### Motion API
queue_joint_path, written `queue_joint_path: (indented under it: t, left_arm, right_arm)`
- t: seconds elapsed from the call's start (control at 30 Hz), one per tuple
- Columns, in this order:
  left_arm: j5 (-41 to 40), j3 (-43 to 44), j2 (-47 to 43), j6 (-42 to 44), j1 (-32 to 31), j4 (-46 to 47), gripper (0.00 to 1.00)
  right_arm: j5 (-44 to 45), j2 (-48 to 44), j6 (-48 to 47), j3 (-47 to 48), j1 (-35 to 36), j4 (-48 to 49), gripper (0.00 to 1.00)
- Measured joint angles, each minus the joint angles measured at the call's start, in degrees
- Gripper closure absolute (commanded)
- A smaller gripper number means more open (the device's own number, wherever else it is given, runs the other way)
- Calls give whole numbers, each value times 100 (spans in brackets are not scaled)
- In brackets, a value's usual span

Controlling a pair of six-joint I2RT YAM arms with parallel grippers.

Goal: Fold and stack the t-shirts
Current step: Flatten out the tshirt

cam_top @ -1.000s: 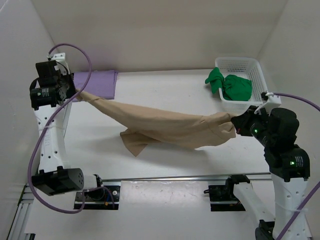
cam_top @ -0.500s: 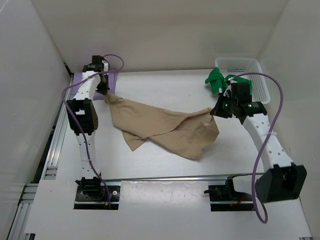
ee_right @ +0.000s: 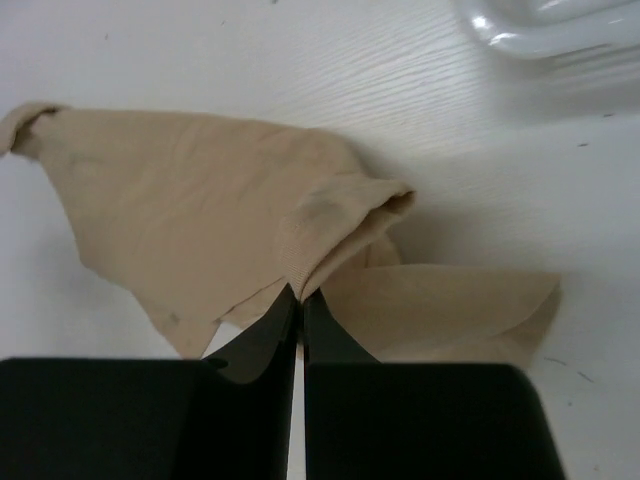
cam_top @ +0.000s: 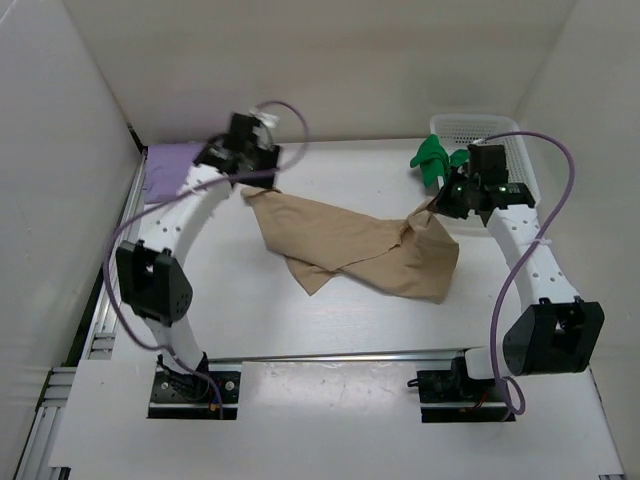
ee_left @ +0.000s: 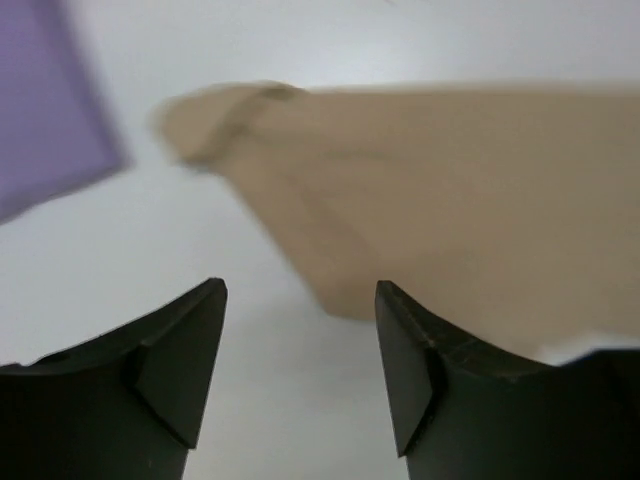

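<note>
Purple shirt (cam_top: pixel 170 165) seemingly folded, upper left. Tan shirt (cam_top: pixel 350 250) crumpled at centre, unfolded, corner pinched by right gripper (ee_right: pixel 300 295). Left gripper (ee_left: pixel 300 290) parted, nothing held. Green shirt (cam_top: pixel 432 160) bundled in basket (cam_top: pixel 480 122), upper right.
</note>
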Motion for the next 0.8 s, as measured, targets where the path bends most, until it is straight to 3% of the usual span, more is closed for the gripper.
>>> queue_joint_path:
  t: [0.1, 0.2, 0.27, 0.5, 0.63, 0.8]
  left_arm:
    - [323, -870, -551, 39, -1467, 129, 14]
    - [538, -1416, -446, 44, -2704, 140, 11]
    - [503, -1582, -142, 42, -3093, 173, 11]
    - [-262, -1471, 1222, 31, -3182, 420, 19]
    - [-481, -1460, 1421, 26, -3180, 444, 28]
    - [-560, -1425, 1443, 28, -3224, 457, 26]
  right_arm:
    - [-109, 79, 109, -131, 313, 105, 100]
    - [-125, 76, 208, -273, 428, 146, 100]
    - [-114, 57, 280, -365, 428, 214, 100]
    - [-98, -463, 396, -837, 387, 262, 100]
    - [-96, -796, 400, -1075, 302, 289, 100]
    - [-74, -944, 400, -1248, 205, 275, 100]
